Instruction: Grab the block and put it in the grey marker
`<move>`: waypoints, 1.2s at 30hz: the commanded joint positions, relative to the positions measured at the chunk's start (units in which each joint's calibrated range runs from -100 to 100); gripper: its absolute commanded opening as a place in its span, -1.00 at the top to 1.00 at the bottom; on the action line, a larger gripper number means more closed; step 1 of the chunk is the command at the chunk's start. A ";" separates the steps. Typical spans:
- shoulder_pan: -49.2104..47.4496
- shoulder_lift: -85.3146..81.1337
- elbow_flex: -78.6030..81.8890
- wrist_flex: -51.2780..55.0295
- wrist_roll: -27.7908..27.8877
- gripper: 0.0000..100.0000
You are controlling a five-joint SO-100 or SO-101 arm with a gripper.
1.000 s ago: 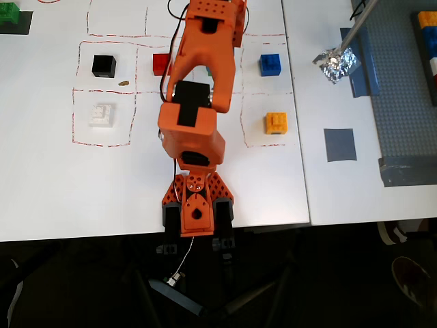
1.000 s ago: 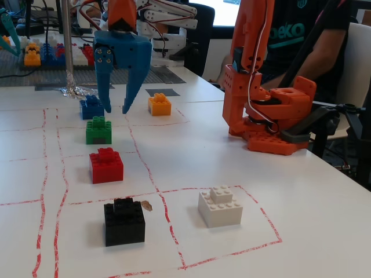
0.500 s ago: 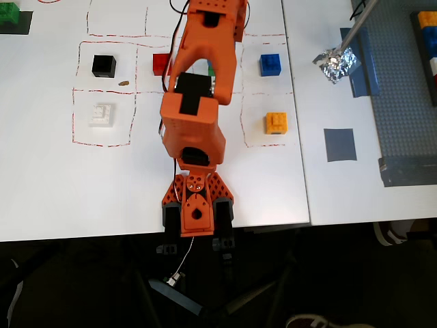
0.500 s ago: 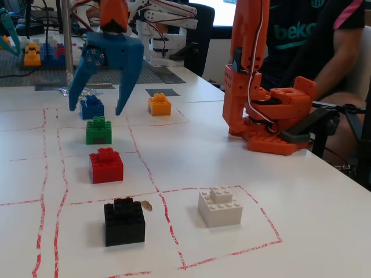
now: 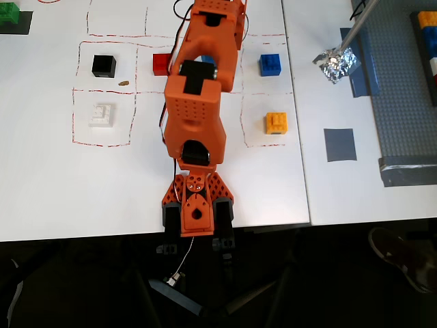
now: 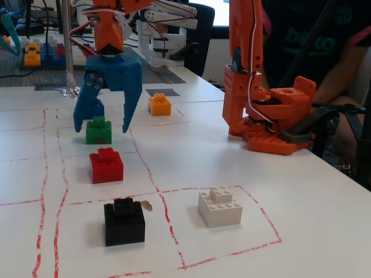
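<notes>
2 green blocks (image 6: pixel 98 130), plus 1 red (image 6: pixel 106 165), 1 black (image 6: pixel 124 220), 1 white (image 6: pixel 220 206), 1 orange (image 6: pixel 159 104), 1 blue brick (image 5: pixel 271 64). 1 grey marker (image 5: pixel 340 145). Gripper (image 6: pixel 107 124) wide open, straddling block, holding nothing. Legible txt: "beko" on shirt.

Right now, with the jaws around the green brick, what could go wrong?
The open gripper straddles the block off-centre, its left finger much closer, so closing may skew it. The red brick sits just in front and could get nudged. The grey marker lies across the table, so a weak grip could drop it.
</notes>
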 commanded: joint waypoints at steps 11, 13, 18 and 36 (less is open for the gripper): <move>-2.71 -2.91 -4.07 -6.45 -1.03 1.00; -2.36 -4.37 -3.98 -6.37 -0.73 1.00; -1.92 -10.23 -5.52 -1.88 -0.24 1.00; 3.11 -38.15 9.53 8.57 7.86 1.00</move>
